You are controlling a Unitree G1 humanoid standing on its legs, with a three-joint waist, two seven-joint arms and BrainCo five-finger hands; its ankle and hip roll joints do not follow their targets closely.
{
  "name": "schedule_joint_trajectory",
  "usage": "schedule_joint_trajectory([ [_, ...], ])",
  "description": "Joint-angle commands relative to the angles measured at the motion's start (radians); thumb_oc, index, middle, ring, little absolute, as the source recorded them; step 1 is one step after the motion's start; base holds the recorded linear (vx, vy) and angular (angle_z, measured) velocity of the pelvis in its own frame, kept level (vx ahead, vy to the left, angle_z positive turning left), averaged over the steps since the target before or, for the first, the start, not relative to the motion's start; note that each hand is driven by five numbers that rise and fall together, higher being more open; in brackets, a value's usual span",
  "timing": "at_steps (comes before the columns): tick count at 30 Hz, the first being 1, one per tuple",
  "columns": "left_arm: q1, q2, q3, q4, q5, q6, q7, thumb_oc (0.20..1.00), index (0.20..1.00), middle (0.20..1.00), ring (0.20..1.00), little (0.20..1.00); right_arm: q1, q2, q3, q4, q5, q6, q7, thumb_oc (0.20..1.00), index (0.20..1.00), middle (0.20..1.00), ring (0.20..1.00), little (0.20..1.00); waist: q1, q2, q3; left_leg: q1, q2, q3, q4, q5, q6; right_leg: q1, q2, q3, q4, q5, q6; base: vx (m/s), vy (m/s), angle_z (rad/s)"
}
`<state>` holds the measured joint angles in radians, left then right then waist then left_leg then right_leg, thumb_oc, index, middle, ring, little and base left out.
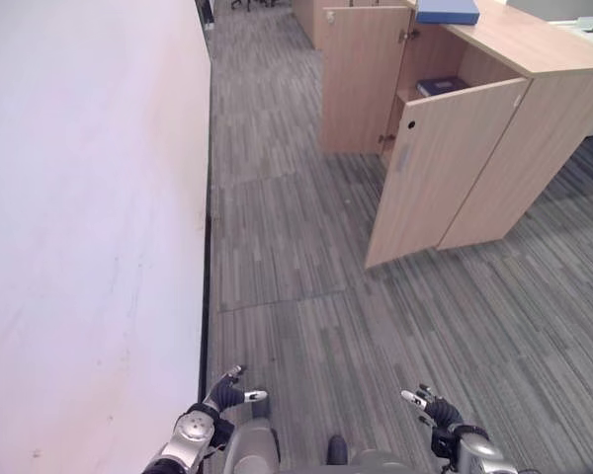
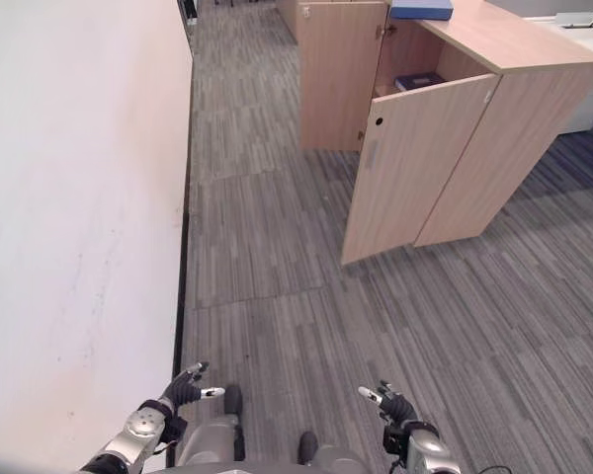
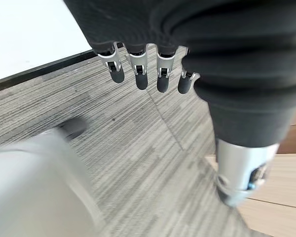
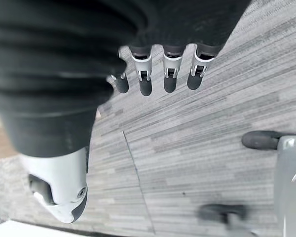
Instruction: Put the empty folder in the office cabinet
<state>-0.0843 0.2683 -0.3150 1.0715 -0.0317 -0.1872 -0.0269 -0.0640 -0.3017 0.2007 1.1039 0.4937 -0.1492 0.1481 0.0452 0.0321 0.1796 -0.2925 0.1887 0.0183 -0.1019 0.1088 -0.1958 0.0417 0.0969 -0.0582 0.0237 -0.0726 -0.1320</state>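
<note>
A light wooden office cabinet (image 1: 553, 109) stands at the upper right with both doors swung open; the nearer door (image 1: 445, 168) juts toward me. A blue folder (image 1: 448, 11) lies flat on the cabinet's top. On the shelf inside rests a dark blue item (image 1: 441, 86). My left hand (image 1: 222, 395) hangs low at the bottom left, open and holding nothing, its fingers (image 3: 138, 74) relaxed over the carpet. My right hand (image 1: 437, 410) hangs low at the bottom right, open and just as bare, its fingers (image 4: 158, 79) straight above the floor. Both hands are far from the cabinet.
A white wall (image 1: 89, 197) with a black baseboard runs along the whole left side. Grey striped carpet (image 1: 296, 257) stretches between me and the cabinet. The far cabinet door (image 1: 361, 79) stands open into the aisle. More wooden furniture (image 1: 311, 15) sits farther back.
</note>
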Motion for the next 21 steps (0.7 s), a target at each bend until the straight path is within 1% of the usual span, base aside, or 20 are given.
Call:
schedule_joint_trajectory([
  [1, -0.017, 0.053, 0.005, -0.072, -0.03, -0.021, 0.03, 1.0, 1.0, 1.0, 1.0, 1.0, -0.006, -0.018, 0.024, -0.045, 0.047, -0.03, -0.01, 1.0, 1.0, 1.0, 1.0, 1.0, 0.049, -0.056, -0.04, -0.103, -0.049, -0.011, 0.053, 0.099, 0.067, 0.258, -0.099, 0.152, 0.014, -0.195, 0.161, 0.61, 0.19, -1.0],
  [2, -0.009, 0.051, 0.024, -0.051, -0.039, -0.022, 0.031, 1.0, 1.0, 1.0, 1.0, 1.0, -0.015, -0.007, 0.029, -0.034, 0.04, -0.026, -0.008, 1.0, 1.0, 1.0, 1.0, 1.0, 0.069, -0.06, -0.064, -0.108, -0.035, 0.016, 0.049, 0.118, 0.063, 0.297, -0.115, 0.186, 0.001, -0.217, 0.174, 0.64, 0.267, -0.65],
  [3, 0.001, 0.054, 0.035, -0.04, -0.039, -0.024, 0.034, 1.0, 1.0, 1.0, 1.0, 1.0, -0.011, -0.001, 0.032, -0.032, 0.037, -0.024, -0.005, 1.0, 1.0, 1.0, 1.0, 1.0, 0.08, -0.065, -0.081, -0.097, -0.033, 0.015, 0.047, 0.124, 0.061, 0.309, -0.129, 0.198, -0.002, -0.223, 0.18, 0.65, 0.326, -0.29],
  [4, 0.006, 0.054, 0.039, -0.031, -0.032, -0.026, 0.032, 1.0, 1.0, 1.0, 1.0, 1.0, -0.002, 0.006, 0.029, -0.033, 0.031, -0.025, -0.003, 1.0, 1.0, 1.0, 1.0, 1.0, 0.086, -0.062, -0.096, -0.092, -0.028, 0.016, 0.054, 0.161, 0.058, 0.329, -0.138, 0.207, -0.004, -0.234, 0.187, 0.53, 0.293, -0.56],
  [5, 0.012, 0.058, 0.044, -0.024, -0.025, -0.028, 0.031, 1.0, 1.0, 1.0, 1.0, 1.0, 0.001, 0.012, 0.029, -0.034, 0.024, -0.02, 0.002, 1.0, 1.0, 1.0, 1.0, 1.0, 0.093, -0.069, -0.113, -0.088, -0.029, 0.025, 0.066, 0.182, 0.059, 0.341, -0.153, 0.217, 0.001, -0.241, 0.197, 0.5, 0.287, -0.96],
  [7, 0.019, 0.066, 0.046, -0.019, -0.01, -0.029, 0.028, 1.0, 1.0, 1.0, 1.0, 1.0, 0.011, 0.026, 0.026, -0.028, 0.017, -0.018, 0.008, 1.0, 1.0, 1.0, 1.0, 1.0, 0.103, -0.091, -0.141, -0.083, -0.045, 0.03, 0.098, 0.193, 0.072, 0.334, -0.185, 0.223, 0.028, -0.228, 0.221, 0.5, 0.276, -0.91],
  [8, 0.022, 0.069, 0.046, -0.007, 0.002, -0.03, 0.023, 1.0, 1.0, 1.0, 1.0, 1.0, 0.017, 0.034, 0.022, -0.015, 0.012, -0.017, 0.014, 1.0, 1.0, 1.0, 1.0, 1.0, 0.106, -0.106, -0.155, -0.082, -0.064, 0.037, 0.117, 0.185, 0.084, 0.325, -0.201, 0.223, 0.066, -0.191, 0.242, 0.48, 0.253, -0.48],
  [9, 0.021, 0.073, 0.044, -0.006, 0.004, -0.03, 0.021, 1.0, 1.0, 1.0, 1.0, 1.0, 0.018, 0.038, 0.016, -0.013, 0.011, -0.016, 0.017, 1.0, 1.0, 1.0, 1.0, 1.0, 0.102, -0.118, -0.162, -0.068, -0.081, 0.047, 0.122, 0.171, 0.095, 0.303, -0.208, 0.223, 0.111, -0.138, 0.259, 0.44, 0.234, -0.27],
  [10, 0.02, 0.075, 0.042, -0.005, 0.006, -0.028, 0.019, 1.0, 1.0, 1.0, 1.0, 1.0, 0.018, 0.04, 0.011, -0.003, 0.015, -0.014, 0.018, 1.0, 1.0, 1.0, 1.0, 1.0, 0.1, -0.126, -0.166, -0.058, -0.096, 0.059, 0.122, 0.157, 0.107, 0.286, -0.209, 0.224, 0.167, -0.06, 0.277, 0.33, 0.212, -0.04],
  [11, 0.018, 0.082, 0.041, -0.016, 0.001, -0.026, 0.017, 1.0, 1.0, 1.0, 1.0, 1.0, 0.013, 0.041, 0.004, -0.003, 0.019, -0.013, 0.017, 1.0, 1.0, 1.0, 1.0, 1.0, 0.098, -0.12, -0.162, -0.036, -0.1, 0.075, 0.12, 0.137, 0.126, 0.238, -0.198, 0.231, 0.26, 0.05, 0.3, 0.4, 0.289, -0.03],
  [12, 0.014, 0.091, 0.035, -0.048, -0.008, -0.028, 0.014, 1.0, 1.0, 1.0, 1.0, 1.0, 0.004, 0.04, -0.002, -0.014, 0.015, -0.017, 0.015, 1.0, 1.0, 1.0, 1.0, 1.0, 0.081, -0.104, -0.138, 0.014, -0.114, 0.098, 0.11, 0.09, 0.155, 0.142, -0.189, 0.184, 0.453, 0.194, 0.349, 0.46, 0.402, 0.03],
  [13, 0.008, 0.098, 0.028, -0.072, -0.006, -0.026, 0.012, 1.0, 1.0, 1.0, 1.0, 1.0, -0.005, 0.038, -0.009, -0.028, 0.011, -0.02, 0.012, 1.0, 1.0, 1.0, 1.0, 1.0, 0.066, -0.066, -0.114, 0.072, -0.104, 0.117, 0.099, 0.065, 0.178, 0.069, -0.169, 0.11, 0.586, 0.25, 0.363, 0.38, 0.326, 0.09],
  [14, 0.008, 0.098, 0.028, -0.072, -0.006, -0.025, 0.012, 1.0, 1.0, 1.0, 1.0, 1.0, -0.005, 0.038, -0.009, -0.028, 0.011, -0.02, 0.012, 1.0, 1.0, 1.0, 1.0, 1.0, 0.064, -0.069, -0.112, 0.073, -0.108, 0.116, 0.098, 0.065, 0.178, 0.068, -0.172, 0.109, 0.594, 0.244, 0.363, 0.31, 0.276, 0.14],
  [15, 0.009, 0.101, 0.027, -0.083, 0.0, -0.025, 0.01, 1.0, 1.0, 1.0, 1.0, 1.0, -0.007, 0.039, -0.015, -0.024, 0.008, -0.02, 0.01, 1.0, 1.0, 1.0, 1.0, 1.0, 0.045, -0.048, -0.096, 0.131, -0.113, 0.118, 0.068, 0.052, 0.19, -0.007, -0.158, 0.078, 0.689, 0.224, 0.359, 0.25, 0.173, 0.31],
  [16, 0.006, 0.099, 0.024, -0.083, 0.005, -0.026, 0.009, 1.0, 1.0, 1.0, 1.0, 1.0, -0.008, 0.04, -0.02, -0.02, 0.006, -0.021, 0.01, 1.0, 1.0, 1.0, 1.0, 1.0, 0.029, -0.029, -0.088, 0.177, -0.12, 0.112, 0.048, 0.037, 0.192, -0.061, -0.153, 0.048, 0.722, 0.178, 0.342, 0.41, 0.238, 0.23],
  [17, 0.001, 0.099, 0.022, -0.081, 0.008, -0.027, 0.008, 1.0, 1.0, 1.0, 1.0, 1.0, -0.005, 0.038, -0.026, -0.03, 0.011, -0.022, 0.01, 1.0, 1.0, 1.0, 1.0, 1.0, 0.007, -0.02, -0.075, 0.221, -0.131, 0.11, 0.035, 0.02, 0.188, -0.111, -0.149, 0.007, 0.713, 0.128, 0.334, 0.46, 0.177, 0.13],
  [18, -0.003, 0.101, 0.021, -0.089, 0.007, -0.028, 0.008, 1.0, 1.0, 1.0, 1.0, 1.0, 0.001, 0.035, -0.034, -0.036, 0.017, -0.023, 0.01, 1.0, 1.0, 1.0, 1.0, 1.0, -0.014, -0.017, -0.065, 0.259, -0.141, 0.107, 0.025, 0.0, 0.183, -0.145, -0.165, -0.042, 0.653, 0.095, 0.33, 0.46, 0.094, -0.04],
  [19, -0.003, 0.102, 0.023, -0.094, 0.007, -0.028, 0.008, 1.0, 1.0, 1.0, 1.0, 1.0, 0.003, 0.032, -0.039, -0.04, 0.021, -0.024, 0.009, 1.0, 1.0, 1.0, 1.0, 1.0, -0.018, -0.008, -0.065, 0.275, -0.136, 0.113, 0.019, -0.009, 0.176, -0.166, -0.176, -0.086, 0.569, 0.081, 0.318, 0.46, 0.021, 0.23],
  [20, 0.003, 0.106, 0.025, -0.103, 0.006, -0.027, 0.009, 1.0, 1.0, 1.0, 1.0, 1.0, 0.009, 0.029, -0.042, -0.04, 0.022, -0.026, 0.005, 1.0, 1.0, 1.0, 1.0, 1.0, -0.031, -0.008, -0.056, 0.304, -0.139, 0.108, 0.017, -0.03, 0.17, -0.174, -0.202, -0.145, 0.494, 0.039, 0.298, 0.44, -0.041, 0.37],
  [21, 0.005, 0.105, 0.027, -0.104, 0.007, -0.026, 0.008, 1.0, 1.0, 1.0, 1.0, 1.0, 0.013, 0.026, -0.045, -0.033, 0.023, -0.024, 0.005, 1.0, 1.0, 1.0, 1.0, 1.0, -0.038, -0.01, -0.058, 0.33, -0.141, 0.11, 0.015, -0.053, 0.162, -0.19, -0.216, -0.189, 0.412, 0.029, 0.285, 0.53, -0.098, 0.37],
])
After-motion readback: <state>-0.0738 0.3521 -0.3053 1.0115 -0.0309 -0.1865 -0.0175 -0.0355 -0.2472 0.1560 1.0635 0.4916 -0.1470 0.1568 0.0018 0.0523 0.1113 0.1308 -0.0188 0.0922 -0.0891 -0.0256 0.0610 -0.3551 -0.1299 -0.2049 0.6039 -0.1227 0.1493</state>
